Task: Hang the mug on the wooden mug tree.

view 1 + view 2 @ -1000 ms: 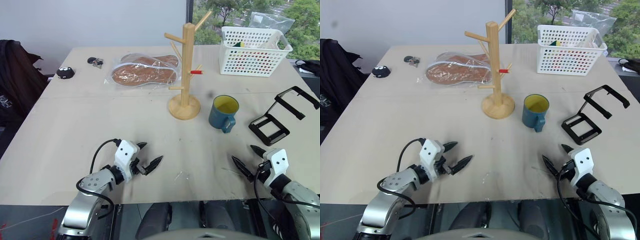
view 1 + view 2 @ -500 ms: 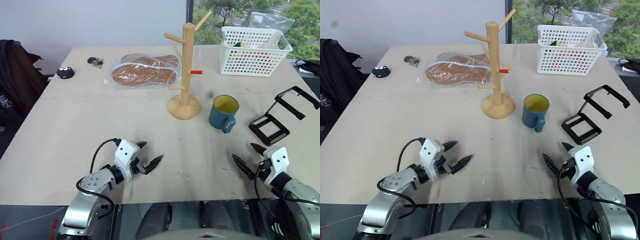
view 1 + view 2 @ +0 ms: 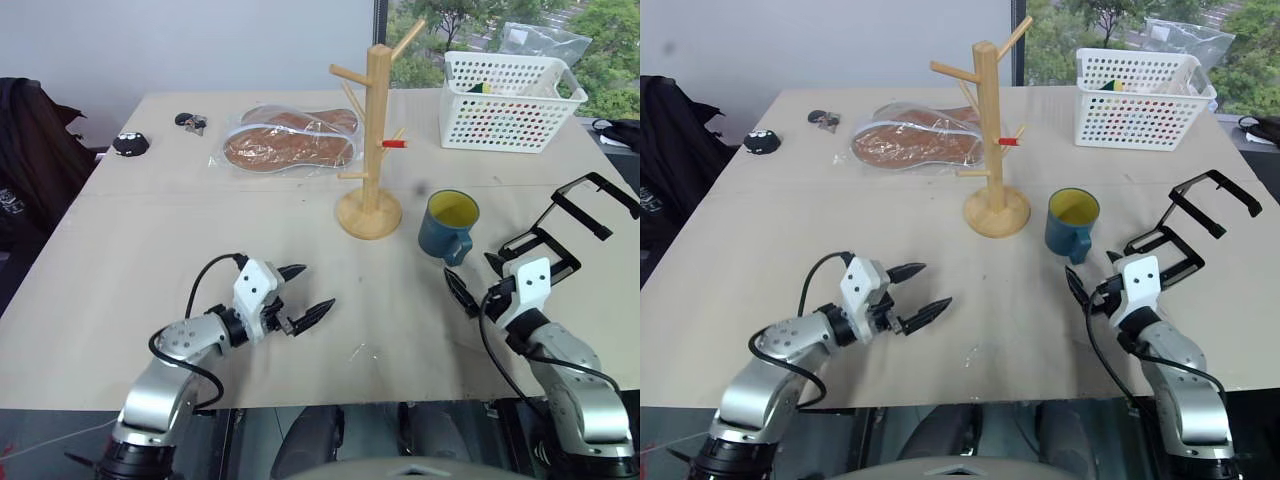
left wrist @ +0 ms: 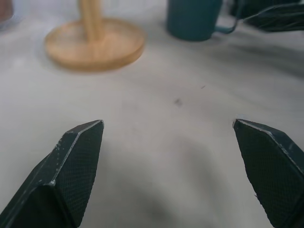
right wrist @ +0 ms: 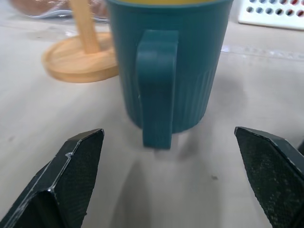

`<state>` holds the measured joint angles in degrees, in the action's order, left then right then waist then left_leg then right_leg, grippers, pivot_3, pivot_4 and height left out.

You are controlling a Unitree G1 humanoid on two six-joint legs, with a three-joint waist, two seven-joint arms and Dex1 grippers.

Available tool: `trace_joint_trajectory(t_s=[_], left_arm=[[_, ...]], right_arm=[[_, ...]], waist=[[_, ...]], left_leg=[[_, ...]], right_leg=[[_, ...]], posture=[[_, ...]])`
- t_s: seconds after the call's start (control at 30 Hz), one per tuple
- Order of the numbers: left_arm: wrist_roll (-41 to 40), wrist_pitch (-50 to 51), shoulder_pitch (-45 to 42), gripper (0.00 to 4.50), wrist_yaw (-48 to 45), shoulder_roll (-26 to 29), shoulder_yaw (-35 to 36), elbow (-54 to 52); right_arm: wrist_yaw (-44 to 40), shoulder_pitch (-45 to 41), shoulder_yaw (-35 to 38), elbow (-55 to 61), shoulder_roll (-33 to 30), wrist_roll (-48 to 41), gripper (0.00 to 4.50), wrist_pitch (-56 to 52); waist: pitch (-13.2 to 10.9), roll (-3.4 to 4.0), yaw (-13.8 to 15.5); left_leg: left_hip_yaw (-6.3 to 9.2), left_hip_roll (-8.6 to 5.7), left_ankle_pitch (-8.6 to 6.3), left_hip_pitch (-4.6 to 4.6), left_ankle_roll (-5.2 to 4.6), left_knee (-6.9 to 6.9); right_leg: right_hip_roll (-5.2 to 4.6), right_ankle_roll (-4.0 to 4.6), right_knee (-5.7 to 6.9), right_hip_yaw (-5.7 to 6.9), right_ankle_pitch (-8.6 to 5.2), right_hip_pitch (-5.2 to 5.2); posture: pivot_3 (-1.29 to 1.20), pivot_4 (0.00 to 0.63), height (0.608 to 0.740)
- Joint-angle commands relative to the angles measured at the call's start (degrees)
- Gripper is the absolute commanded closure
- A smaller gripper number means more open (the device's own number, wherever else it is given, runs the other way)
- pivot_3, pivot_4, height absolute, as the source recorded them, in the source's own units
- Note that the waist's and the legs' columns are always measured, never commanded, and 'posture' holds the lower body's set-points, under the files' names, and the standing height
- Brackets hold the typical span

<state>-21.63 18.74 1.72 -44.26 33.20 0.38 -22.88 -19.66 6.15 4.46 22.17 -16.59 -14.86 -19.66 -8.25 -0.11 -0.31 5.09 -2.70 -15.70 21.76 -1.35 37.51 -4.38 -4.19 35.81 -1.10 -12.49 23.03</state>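
Both spread-fingered claws, left claw (image 3: 305, 291) and right claw (image 3: 470, 278), advanced; mug (image 3: 446, 224) stands beside black stand (image 3: 552, 232).

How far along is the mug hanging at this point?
Nothing is done yet: the mug stands on the table beside the tree, its pegs bare. In hand: the open right pincer is lined up with the handle, not touching. Left: grasp, lift, hook on a peg.
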Motion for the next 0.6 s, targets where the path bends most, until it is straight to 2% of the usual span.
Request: trace_joint_trajectory(t_s=[0.03,0.27,0.57,0.6], left_arm=[[-3.58,3.08,-4.34,0.00,-2.08,2.87,2.21,-3.91],[-6.55,6.81,-9.28,0.00,-3.89,5.47,2.29,-5.68],[-9.19,10.37,-11.73,0.00,-4.53,6.47,1.65,-7.68],[-9.21,10.57,-12.13,0.00,-4.47,6.32,1.52,-7.75]], right_arm=[[5.39,-1.63,0.20,3.39,2.42,1.29,0.04,-2.37],[12.10,-5.01,-0.04,1.91,5.06,5.79,0.04,-4.26],[15.46,-7.17,-1.67,-1.18,6.45,11.08,0.04,-2.40],[15.72,-7.40,-1.75,-1.82,6.69,11.46,0.55,-2.27]], waist=[[-0.01,-0.01,-0.05],[-0.03,-0.01,-0.50],[-0.04,-0.01,-0.52],[-0.04,-0.01,-0.53]], left_leg=[[0.00,0.00,0.05,0.00,0.08,0.00],[-0.08,-0.01,0.07,-0.02,0.12,-0.04],[-0.14,0.01,0.10,-0.01,0.17,-0.09],[-0.14,0.01,0.10,-0.01,0.17,-0.09]], right_leg=[[0.00,0.00,0.00,0.00,0.00,0.00],[0.07,-0.01,0.02,-0.10,0.00,0.04],[0.15,0.00,0.06,-0.20,0.00,0.13],[0.16,0.00,0.06,-0.20,0.01,0.13]], posture=[[0.00,0.150,0.740],[0.00,0.150,0.740],[0.00,0.150,0.740],[0.00,0.150,0.740]])
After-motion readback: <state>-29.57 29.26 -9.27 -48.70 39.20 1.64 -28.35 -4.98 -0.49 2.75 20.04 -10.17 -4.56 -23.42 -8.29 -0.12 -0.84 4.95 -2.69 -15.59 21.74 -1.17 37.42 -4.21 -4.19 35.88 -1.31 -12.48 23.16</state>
